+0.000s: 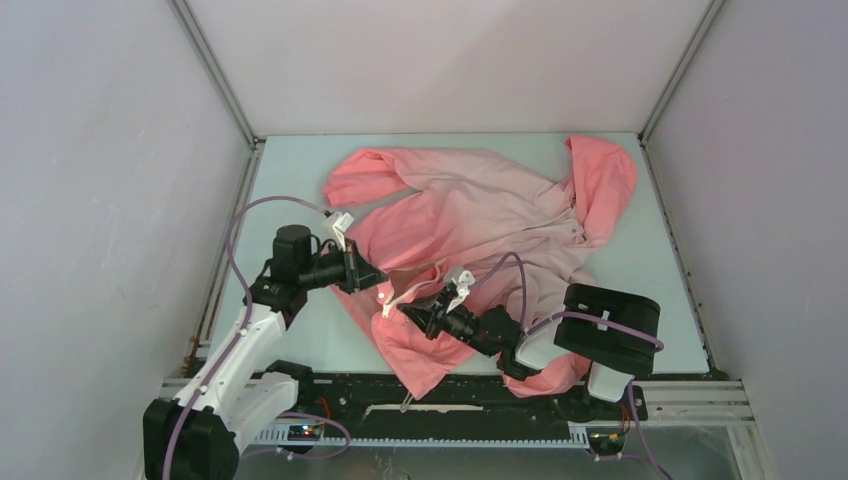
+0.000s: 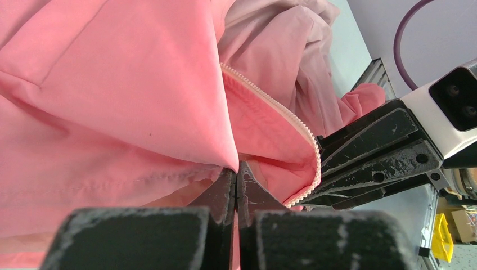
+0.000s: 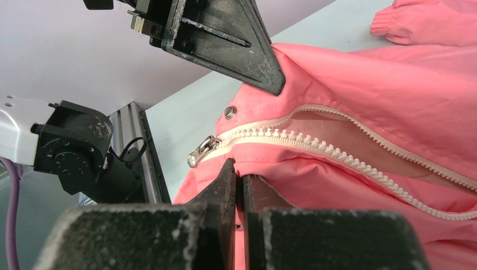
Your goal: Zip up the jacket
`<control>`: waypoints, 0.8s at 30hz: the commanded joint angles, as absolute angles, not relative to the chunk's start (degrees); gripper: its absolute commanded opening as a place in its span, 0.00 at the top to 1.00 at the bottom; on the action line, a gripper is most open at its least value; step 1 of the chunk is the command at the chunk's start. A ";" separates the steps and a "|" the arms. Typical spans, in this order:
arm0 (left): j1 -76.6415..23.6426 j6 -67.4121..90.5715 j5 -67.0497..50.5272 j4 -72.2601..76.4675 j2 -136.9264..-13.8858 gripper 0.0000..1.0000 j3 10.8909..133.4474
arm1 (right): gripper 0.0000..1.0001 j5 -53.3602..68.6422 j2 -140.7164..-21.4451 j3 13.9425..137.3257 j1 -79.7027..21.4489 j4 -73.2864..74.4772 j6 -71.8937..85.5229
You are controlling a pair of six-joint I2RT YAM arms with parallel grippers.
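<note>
The coral-pink jacket (image 1: 480, 220) lies spread on the table, hood at the far right, its hem toward the arms. Its whitish zipper strip (image 3: 349, 157) is open along most of its length, with the metal slider (image 3: 203, 151) at the hem end. My left gripper (image 1: 375, 277) is shut on the jacket's fabric (image 2: 140, 101) on one side of the zipper (image 2: 275, 109). My right gripper (image 1: 412, 314) is shut on the fabric (image 3: 315, 180) just below the slider. The two grippers sit close together, facing each other at the hem.
The pale table (image 1: 300, 330) is walled by white panels on three sides. A black rail (image 1: 450, 405) with cables runs along the near edge. The left arm's purple cable (image 1: 250, 215) loops above the table's left side. A sleeve cuff (image 3: 416, 25) lies beyond the zipper.
</note>
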State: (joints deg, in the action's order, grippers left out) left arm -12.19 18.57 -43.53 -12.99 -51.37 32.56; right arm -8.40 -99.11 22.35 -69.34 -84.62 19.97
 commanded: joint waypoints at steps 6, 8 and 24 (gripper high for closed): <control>-11.30 18.59 -43.92 -11.50 -49.89 1.00 32.52 | 1.00 -8.79 -99.42 23.24 -69.38 -87.85 19.72; -10.93 18.71 -43.97 -11.23 -50.15 1.00 32.61 | 1.00 -8.79 -99.60 23.25 -69.56 -87.81 19.48; -11.20 20.00 -46.31 -9.75 -50.33 1.00 31.73 | 1.00 -9.18 -99.98 23.65 -69.04 -87.83 20.08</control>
